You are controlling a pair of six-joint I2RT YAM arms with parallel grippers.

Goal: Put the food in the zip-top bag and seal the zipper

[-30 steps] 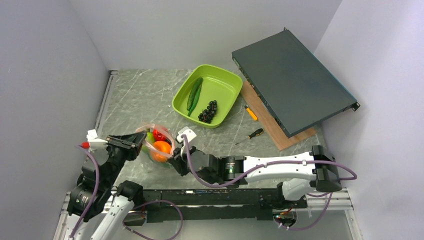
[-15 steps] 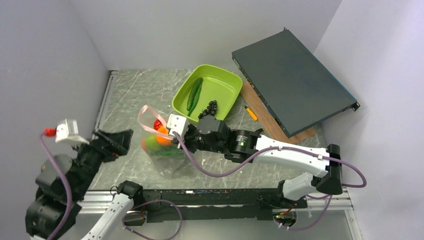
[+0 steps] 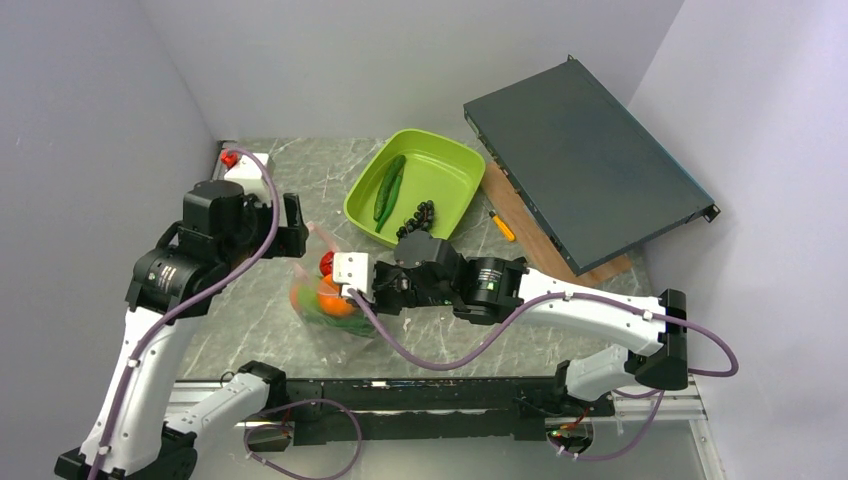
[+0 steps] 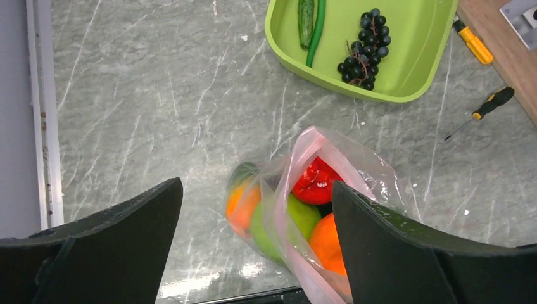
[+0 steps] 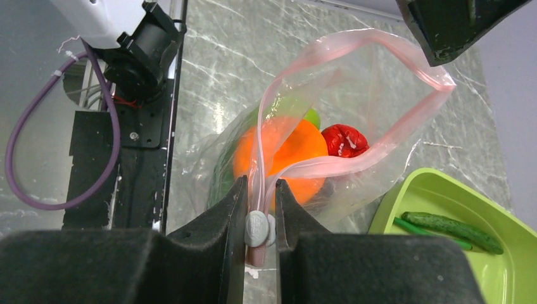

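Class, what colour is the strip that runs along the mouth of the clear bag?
Pale pink. The zipper strip shows best in the right wrist view.

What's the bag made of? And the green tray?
Bag: looks like thin, soft, clear plastic. You can see right through it, and it has crinkles with shiny creases.
Tray: probably hard, smooth plastic. It is one even lime colour, with rounded edges and a faint sheen.
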